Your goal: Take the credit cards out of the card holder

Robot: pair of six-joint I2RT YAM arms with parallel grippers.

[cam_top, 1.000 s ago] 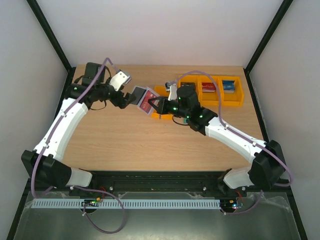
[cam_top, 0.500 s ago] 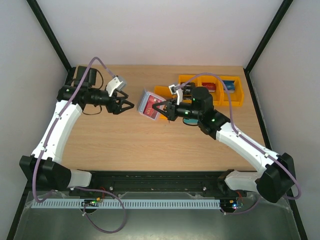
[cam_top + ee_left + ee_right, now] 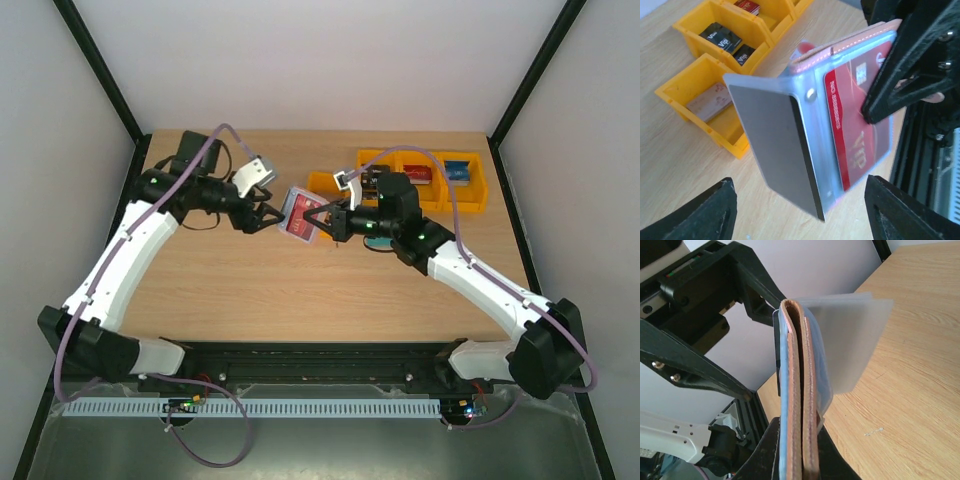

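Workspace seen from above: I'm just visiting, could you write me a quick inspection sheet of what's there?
Surface: wooden table.
Job's things: card holder held off the table, red card inside its clear sleeve.
Clutter: orange bins with cards, at the back.
Grippers: right gripper shut on the card holder; left gripper open beside it.
Cables: purple cable looping over each arm.
Surroundings: white walls, black frame.

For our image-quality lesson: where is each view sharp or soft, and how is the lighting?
Left wrist: the red-and-white plastic card is sharp, the left gripper's black fingers are blurred. Right wrist: the pinkish-brown leather card holder softens near the lens. Top external: even light, faint shadows.
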